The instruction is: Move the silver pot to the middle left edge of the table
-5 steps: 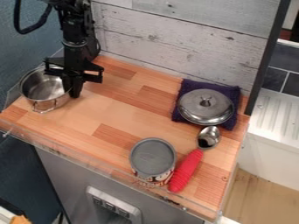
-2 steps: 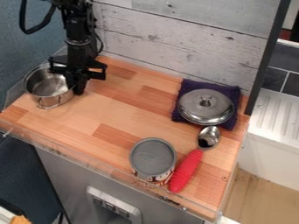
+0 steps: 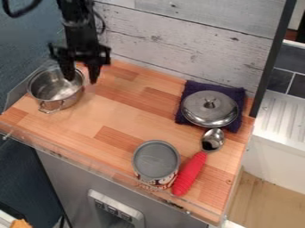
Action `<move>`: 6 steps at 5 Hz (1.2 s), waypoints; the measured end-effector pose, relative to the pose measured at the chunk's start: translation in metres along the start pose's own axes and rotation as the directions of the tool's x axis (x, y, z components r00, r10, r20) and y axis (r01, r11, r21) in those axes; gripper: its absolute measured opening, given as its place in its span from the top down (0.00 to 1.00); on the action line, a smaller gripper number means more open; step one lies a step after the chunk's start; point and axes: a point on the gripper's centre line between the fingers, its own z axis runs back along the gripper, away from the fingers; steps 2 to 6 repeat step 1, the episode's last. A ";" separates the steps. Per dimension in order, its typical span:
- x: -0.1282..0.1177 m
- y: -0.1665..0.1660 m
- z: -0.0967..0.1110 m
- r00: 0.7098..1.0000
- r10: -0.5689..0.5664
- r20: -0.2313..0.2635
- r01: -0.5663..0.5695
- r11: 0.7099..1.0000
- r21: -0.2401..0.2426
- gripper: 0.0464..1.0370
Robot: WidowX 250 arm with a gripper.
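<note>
Top of the arm (image 3: 77, 22) is cut off, and the hand (image 3: 81, 81) kinda blocks part of the silver pot (image 3: 51, 89), fingers spread apart. Pot's by the counter's (image 3: 119, 111) left edge. Wood-block top, weathered plank wall (image 3: 179, 38) behind.

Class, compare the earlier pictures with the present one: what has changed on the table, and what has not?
The round silver metal pot has shifted slightly to the right in the view. The black two-finger tool, closed at its rim before, has risen and opened, apparently letting go. The silver domed lid, dark purple cloth, red-handled metal spoon and grey-topped round can stayed put.
</note>
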 end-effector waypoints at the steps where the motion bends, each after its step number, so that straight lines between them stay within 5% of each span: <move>1: -0.007 -0.002 0.004 0.997 -0.080 -0.014 0.080 0.997 -0.014 0.02; 6: -0.007 -0.002 0.004 0.997 -0.080 -0.014 0.080 0.997 -0.014 0.02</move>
